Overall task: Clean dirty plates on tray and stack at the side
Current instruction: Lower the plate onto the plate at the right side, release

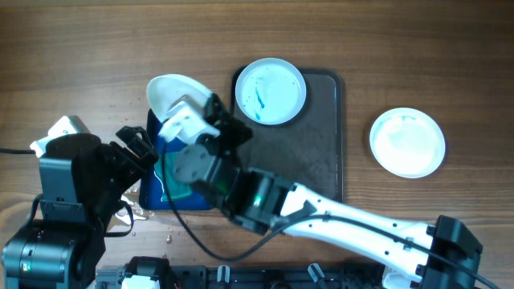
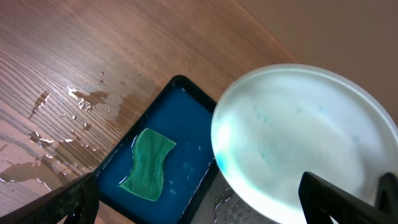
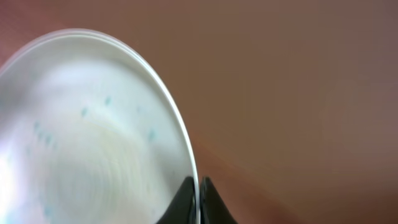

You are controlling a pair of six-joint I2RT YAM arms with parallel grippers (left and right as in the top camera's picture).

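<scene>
- My right jaws are pinched shut on the thin rim of a round white shallow plate with a pale blue film (image 1: 171,91). My right wrist view shows the rim between the two black tips.
- My left jaws are wide apart and hold nothing. They hang just beside that plate.
- The plate is up in the air over the far end of a small shiny blue tray (image 2: 186,149). A wavy green sponge (image 2: 148,163) lies flat in that tray.
- I think the plate is light and stiff. There is water on the brown wooden table (image 1: 80,40), so the plate may be wet and slip. It could break if it falls.
- The rim is the best place to take hold, because the middle is too wide for jaws.
- A round plate has no long side. This one is tipped up, with one wide face turned to my left arm.
- A second round white plate with blue streaks (image 1: 269,90) lies flat at the far end of the big dark brown-grey tray (image 1: 321,160).
- A third round white plate (image 1: 407,142) lies flat on the table, well apart to the right.
</scene>
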